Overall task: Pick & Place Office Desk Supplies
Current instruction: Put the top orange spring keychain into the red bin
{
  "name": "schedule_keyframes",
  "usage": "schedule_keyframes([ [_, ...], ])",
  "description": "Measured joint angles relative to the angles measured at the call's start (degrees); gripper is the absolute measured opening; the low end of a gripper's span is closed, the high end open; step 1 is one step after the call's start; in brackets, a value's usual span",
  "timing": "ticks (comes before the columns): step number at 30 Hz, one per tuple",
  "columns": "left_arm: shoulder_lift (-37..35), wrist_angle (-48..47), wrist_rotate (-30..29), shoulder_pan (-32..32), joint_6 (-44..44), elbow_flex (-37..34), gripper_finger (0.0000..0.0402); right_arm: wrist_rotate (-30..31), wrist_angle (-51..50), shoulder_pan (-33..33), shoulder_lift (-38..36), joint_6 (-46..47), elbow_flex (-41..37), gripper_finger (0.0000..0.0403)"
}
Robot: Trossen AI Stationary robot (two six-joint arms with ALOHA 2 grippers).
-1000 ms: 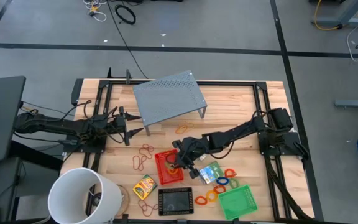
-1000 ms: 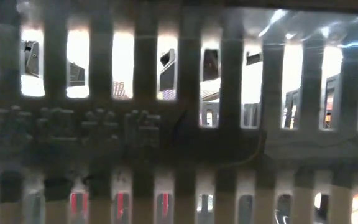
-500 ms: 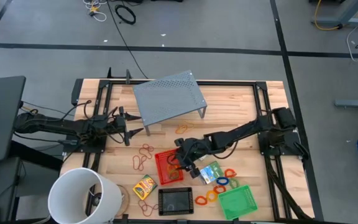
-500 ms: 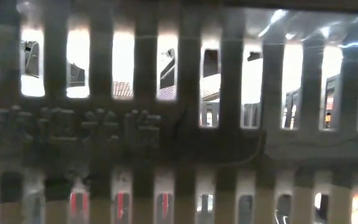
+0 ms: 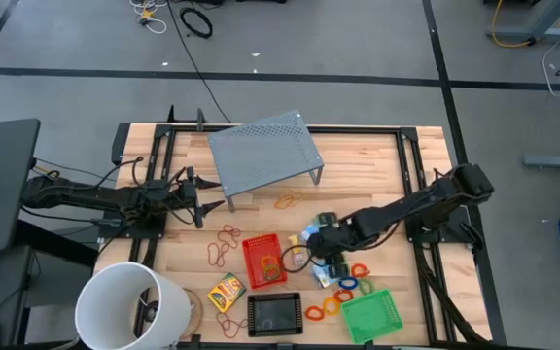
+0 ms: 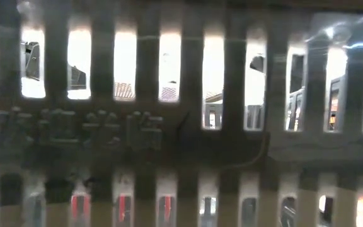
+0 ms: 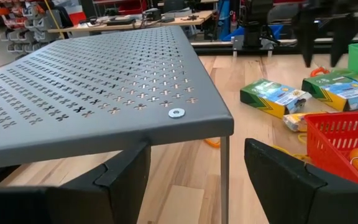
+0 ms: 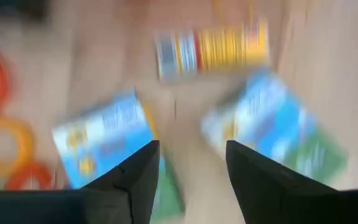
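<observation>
My right gripper (image 5: pixel 319 243) hangs open over the teal-green packets (image 5: pixel 332 268), just right of the red mesh tray (image 5: pixel 263 261), fingers pointing down. In the right wrist view its gripper (image 8: pixel 191 174) has nothing in the gap, and blurred packets (image 8: pixel 107 146) lie flat on the wood below. An orange rubber band (image 5: pixel 271 264) lies in the red tray. My left gripper (image 5: pixel 202 205) waits open at the table's left, beside the grey riser (image 5: pixel 263 151). The crayon box (image 5: pixel 226 290), the black tray (image 5: pixel 274 313) and the green tray (image 5: pixel 370 316) sit along the near edge.
A big white bucket (image 5: pixel 129 306) stands at the near left corner. Loose rubber bands (image 5: pixel 224 243) lie left of the red tray, one (image 5: pixel 285 201) by the riser. Coloured rings (image 5: pixel 346 284) lie near the green tray. A slatted wall (image 6: pixel 181 139) blocks the low view.
My right gripper has left the red tray, moving toward the table's right edge. It has tipped over to point down at the packets. The orange rubber band stays in the red tray.
</observation>
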Motion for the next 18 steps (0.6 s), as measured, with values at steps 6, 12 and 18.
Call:
schedule_keyframes([
  [6,-0.01,0.00,0.00,0.00,-0.35,0.00,0.0262,-0.50,-9.39,2.80,0.00,9.01,-0.47,0.0192],
  [12,0.00,0.02,0.00,0.00,-0.35,0.00,0.0262,-3.47,-9.39,4.55,0.00,13.81,-3.09,0.0192],
  [18,0.00,0.02,0.00,0.00,-0.42,0.00,0.0262,-8.07,-9.94,5.79,0.00,18.02,-6.46,0.0192],
])
